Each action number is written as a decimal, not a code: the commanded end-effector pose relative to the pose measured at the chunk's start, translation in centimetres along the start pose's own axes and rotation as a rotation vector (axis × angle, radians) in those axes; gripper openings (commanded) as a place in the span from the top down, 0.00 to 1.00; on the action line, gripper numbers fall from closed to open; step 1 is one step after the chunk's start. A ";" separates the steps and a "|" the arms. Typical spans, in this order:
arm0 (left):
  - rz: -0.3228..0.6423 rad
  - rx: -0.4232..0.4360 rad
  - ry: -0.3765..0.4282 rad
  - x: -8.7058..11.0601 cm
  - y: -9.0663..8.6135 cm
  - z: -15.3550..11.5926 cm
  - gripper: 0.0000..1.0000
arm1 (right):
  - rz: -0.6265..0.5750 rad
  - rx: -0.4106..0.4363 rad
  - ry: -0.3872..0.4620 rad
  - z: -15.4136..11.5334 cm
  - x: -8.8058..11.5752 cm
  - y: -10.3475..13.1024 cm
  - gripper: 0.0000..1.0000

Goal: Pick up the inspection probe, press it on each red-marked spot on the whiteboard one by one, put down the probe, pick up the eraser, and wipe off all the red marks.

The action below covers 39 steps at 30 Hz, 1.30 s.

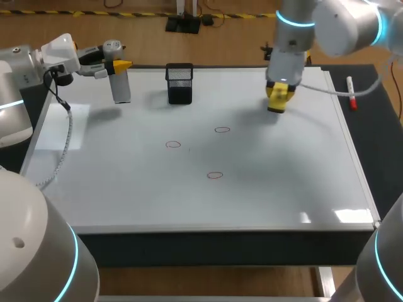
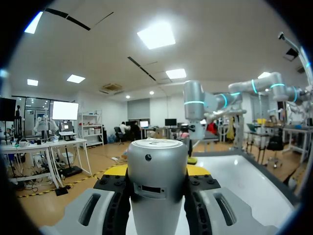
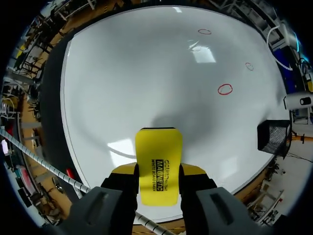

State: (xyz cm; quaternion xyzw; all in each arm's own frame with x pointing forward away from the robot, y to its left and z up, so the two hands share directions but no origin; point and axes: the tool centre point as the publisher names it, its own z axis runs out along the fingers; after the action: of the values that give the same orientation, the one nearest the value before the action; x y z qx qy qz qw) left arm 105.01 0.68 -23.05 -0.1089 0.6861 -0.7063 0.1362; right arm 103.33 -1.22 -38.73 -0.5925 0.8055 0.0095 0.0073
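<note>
Over on the left, the left gripper point(image 1: 119, 65) is pinching the inspection probe point(image 1: 121, 88). The silver cylinder sits squarely between both fingers in the left wrist view. The probe hangs upright over the far left corner of the whiteboard point(image 1: 126, 182) and throws a shadow on the board beside it (whether its lower end touches the surface I cannot tell).

Just beside it to the right stands a black mesh pen holder point(image 1: 180, 83) at the board's far edge.

Moving to the middle of the board, there are three red marks, all thin rings: one to the left point(image 1: 173, 145), one farther back and to the right point(image 1: 221, 130), and one nearest the robot point(image 1: 215, 175). They sit well apart from both tools.

On to the right, the right gripper point(image 1: 278, 102) is clamped on the yellow eraser point(image 1: 277, 94), with a finger against each long side. It holds the eraser low over the far right part of the whiteboard, and contact with the board is unclear.

At the far right, a red marker point(image 1: 350, 93) lies on the dark counter point(image 1: 384, 157) just off the board's edge.
</note>
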 end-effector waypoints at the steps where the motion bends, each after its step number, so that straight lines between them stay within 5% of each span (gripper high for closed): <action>1: 0.001 0.001 0.000 0.0 -0.1 0.0 1.00 | 0.019 -0.006 -0.009 -0.2 2.7 0.2 1.00; 14: 0.001 0.001 0.000 0.0 -0.1 0.0 1.00 | 0.123 -0.007 0.035 0.0 6.8 0.1 1.00; 32: 0.001 0.001 0.000 0.0 -0.1 0.0 1.00 | 0.123 -0.007 0.035 0.0 6.8 0.1 1.00; 39: 0.047 -0.027 0.049 2.1 -1.3 2.2 1.00 | 0.123 -0.007 0.035 0.0 6.8 0.1 1.00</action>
State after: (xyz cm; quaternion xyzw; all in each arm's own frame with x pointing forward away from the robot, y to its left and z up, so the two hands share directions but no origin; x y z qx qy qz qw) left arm 103.95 -1.28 -22.17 -0.0747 0.6948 -0.7025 0.1345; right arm 101.25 -7.62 -39.07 -0.5412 0.8408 0.0036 -0.0092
